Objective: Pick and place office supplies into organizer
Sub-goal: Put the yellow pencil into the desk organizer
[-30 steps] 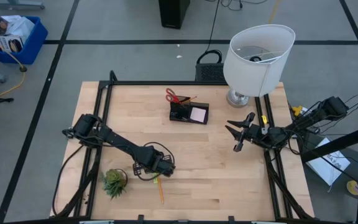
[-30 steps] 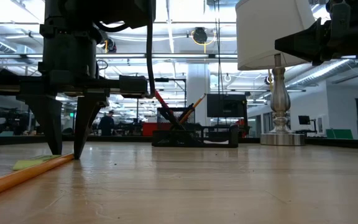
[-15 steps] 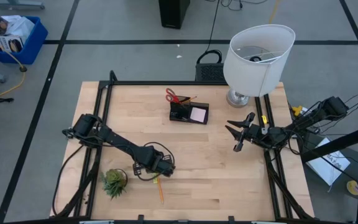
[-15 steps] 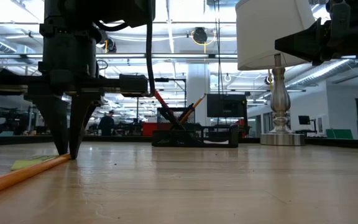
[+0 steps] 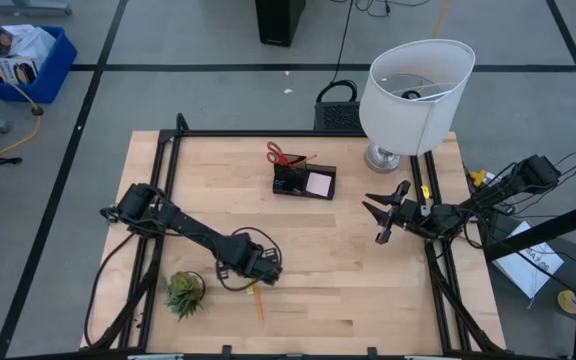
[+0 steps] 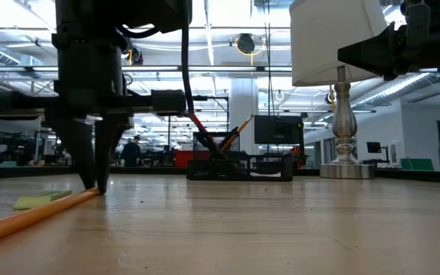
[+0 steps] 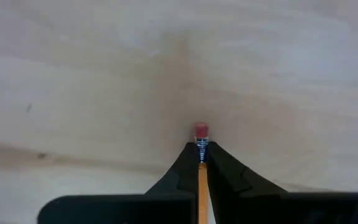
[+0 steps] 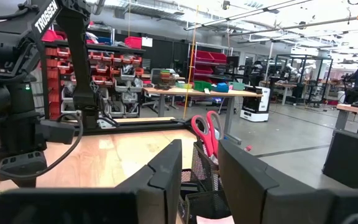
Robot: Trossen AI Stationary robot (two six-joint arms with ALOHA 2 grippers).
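Left claw [image 7: 201,163] tight on pencil [image 7: 202,193], low against the table [image 5: 368,270].

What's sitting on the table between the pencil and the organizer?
Nothing: in the high view, only bare wood lies between the pencil, pinched by the left gripper, and the organizer.

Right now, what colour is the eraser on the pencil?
Red, or pinkish red. The pencil's eraser shows best in the left wrist view.
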